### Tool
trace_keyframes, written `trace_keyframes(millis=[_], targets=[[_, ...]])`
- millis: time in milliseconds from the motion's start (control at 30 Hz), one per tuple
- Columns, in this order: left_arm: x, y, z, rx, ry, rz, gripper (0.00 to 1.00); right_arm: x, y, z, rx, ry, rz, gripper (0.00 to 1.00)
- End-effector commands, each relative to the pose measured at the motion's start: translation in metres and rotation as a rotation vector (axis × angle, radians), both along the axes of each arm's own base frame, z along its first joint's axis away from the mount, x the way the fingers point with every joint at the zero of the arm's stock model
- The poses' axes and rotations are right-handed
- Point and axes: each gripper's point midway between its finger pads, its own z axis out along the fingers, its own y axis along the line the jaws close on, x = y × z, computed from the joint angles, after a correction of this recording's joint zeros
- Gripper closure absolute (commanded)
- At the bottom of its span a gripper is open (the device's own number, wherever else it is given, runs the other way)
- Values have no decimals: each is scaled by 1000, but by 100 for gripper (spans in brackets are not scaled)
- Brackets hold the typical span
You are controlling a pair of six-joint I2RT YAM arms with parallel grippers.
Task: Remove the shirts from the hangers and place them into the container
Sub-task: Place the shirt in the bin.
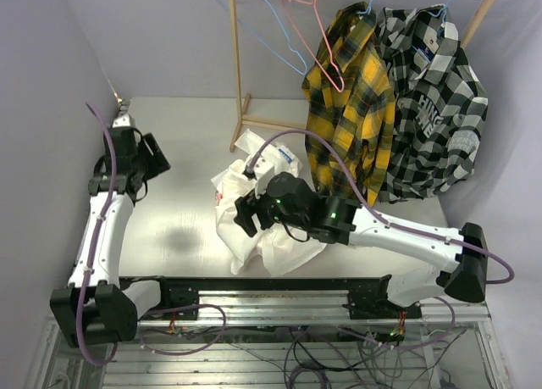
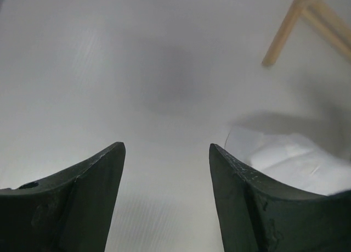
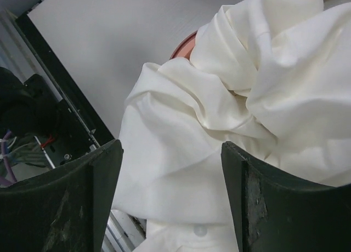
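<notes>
My right end effector (image 1: 246, 211) hangs over the white shirt (image 1: 254, 241), jaws spread wide with nothing pinched between them. The cloth lies just under the fingers in a crumpled heap. My left end effector (image 2: 167, 147) is open too, off at the left over bare tabletop (image 1: 186, 135), holding nothing.

As I judge it, the job is about half done. On the wooden rack (image 1: 238, 67) a light blue hanger (image 1: 292, 60) and a pink-red hanger (image 1: 332, 74) hang bare. The yellow-and-black plaid shirt (image 1: 347, 109) and the black-and-white checked shirt (image 1: 432, 109) are on their hangers at the right end, so both have yet to come off.

The container (image 3: 185, 43) shows only as a salmon sliver of rim in my right wrist view and the top view. From above the white shirt covers it almost entirely. That shirt is heaped on top and spills over the near side onto the tabletop, so it probably needs tucking in. I cannot see what lies beneath it, and no dark pinstriped shirt shows anywhere.
</notes>
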Motion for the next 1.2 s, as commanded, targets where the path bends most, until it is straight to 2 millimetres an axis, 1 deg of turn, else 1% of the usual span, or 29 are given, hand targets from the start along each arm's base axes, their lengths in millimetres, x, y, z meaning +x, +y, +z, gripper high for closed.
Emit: trace_keyframes(millis=[0,167,233,300,333,400,433,467,500,600,700,733,767,833,900,967,1067,1167], targets=[[-21,-13,-9,-65,-58,-39,27,7,4,-17,-91,-23,2,27],[-46,0,-12,19,-60,-8,28,14,16,-38,-140,-17,-1,27],[-51,3,-17,38,-48,0,28,16,21,-45,-157,-8,-3,27],[-53,1,-17,34,-47,-11,28,19,23,-49,-168,-2,-14,33],[-53,-2,-19,23,-43,-19,28,20,25,-50,-169,-2,-18,43],[-53,-6,-23,3,-32,-36,28,25,23,-46,-170,-13,-48,75],[-53,-8,-25,0,-25,-50,28,27,21,-41,-161,-23,-63,87],[-54,-9,-27,-2,-15,-55,29,29,18,-33,-149,-37,-79,97],[-56,-9,-28,-4,-5,-55,29,31,14,-25,-132,-52,-96,100],[-57,-13,-29,-15,-10,-65,29,39,-3,8,-81,-106,-151,100],[-60,-16,-30,-13,-11,-72,30,39,-18,46,17,-146,-161,100],[-60,-16,-30,-11,-11,-72,30,37,-20,56,52,-148,-150,100],[-60,-16,-30,-11,-11,-73,30,35,-22,64,81,-144,-132,100],[-60,-17,-30,-12,-7,-75,30,27,-20,71,119,-123,-75,100],[-60,-17,-32,-13,-1,-75,30,21,-13,63,114,-90,-25,100],[-59,-18,-32,-15,1,-80,30,19,-4,45,86,-50,-1,100],[-60,-18,-32,-15,-1,-80,30,20,10,22,75,-14,9,100],[-61,-19,-31,-11,-2,-82,31,28,20,5,46,5,-17,100]])
